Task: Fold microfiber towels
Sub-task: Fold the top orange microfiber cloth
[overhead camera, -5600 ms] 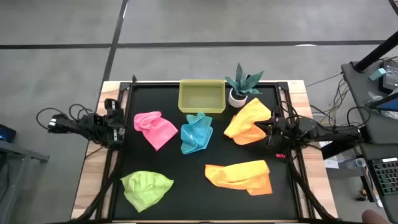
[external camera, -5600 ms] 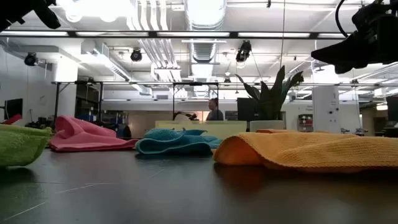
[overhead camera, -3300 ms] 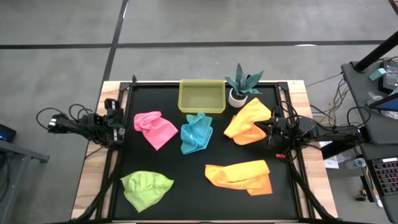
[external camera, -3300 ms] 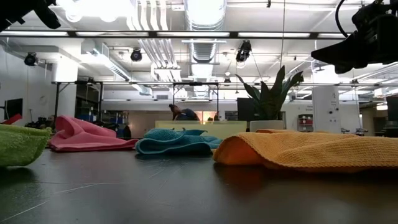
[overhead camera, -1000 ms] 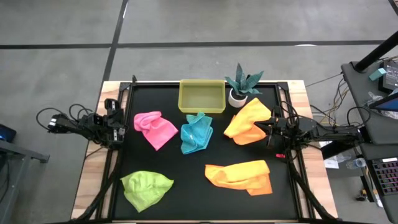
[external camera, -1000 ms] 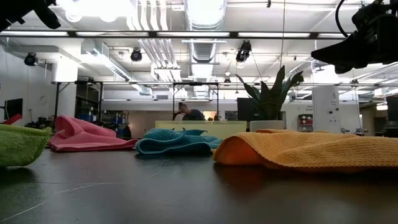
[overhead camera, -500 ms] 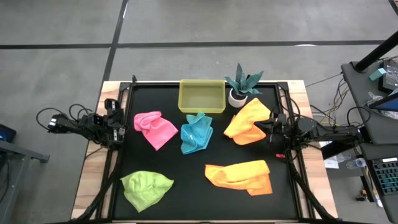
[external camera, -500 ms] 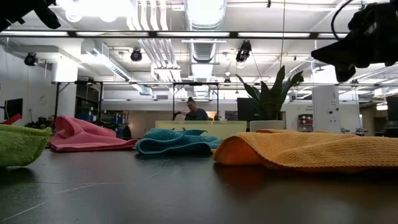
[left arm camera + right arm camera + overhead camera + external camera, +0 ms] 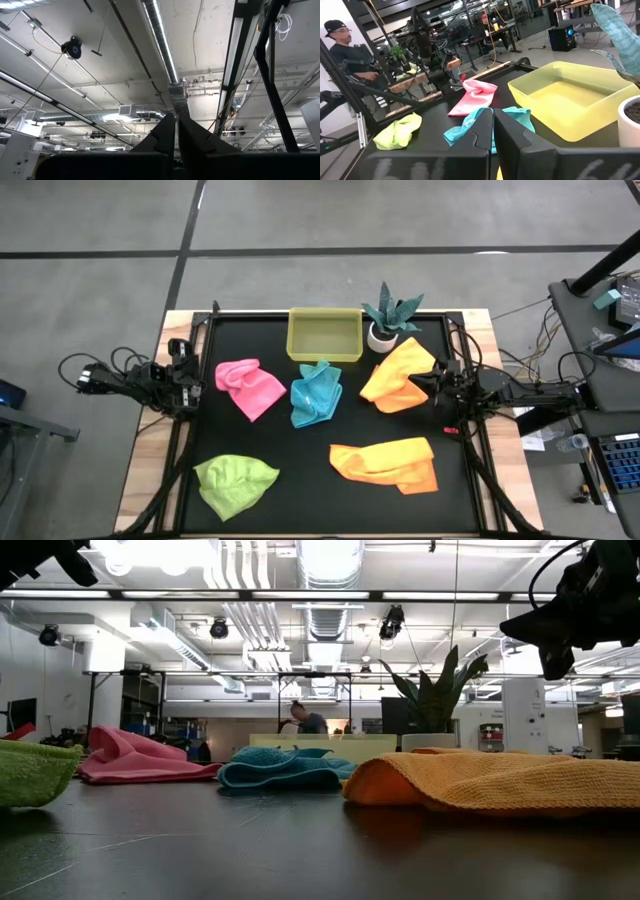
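Five towels (image 9: 384, 462) lie unmoved and crumpled on the table (image 9: 300, 480); right gripper (image 9: 432, 388), fingers together and empty, has edged toward the upper orange towel (image 9: 398, 375); left gripper (image 9: 196, 374) closed, parked at table's left edge

Five towels (image 9: 318, 393) across the table (image 9: 300, 500), tray (image 9: 324, 335) and plant (image 9: 389, 315) behind.

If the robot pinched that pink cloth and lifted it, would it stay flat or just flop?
Probably flop: the pink cloth already lies crumpled in soft folds, not flat. It likely weighs little, looking thin. Its fuzzy weave probably grips rather than slips, though a push might only bunch it further.
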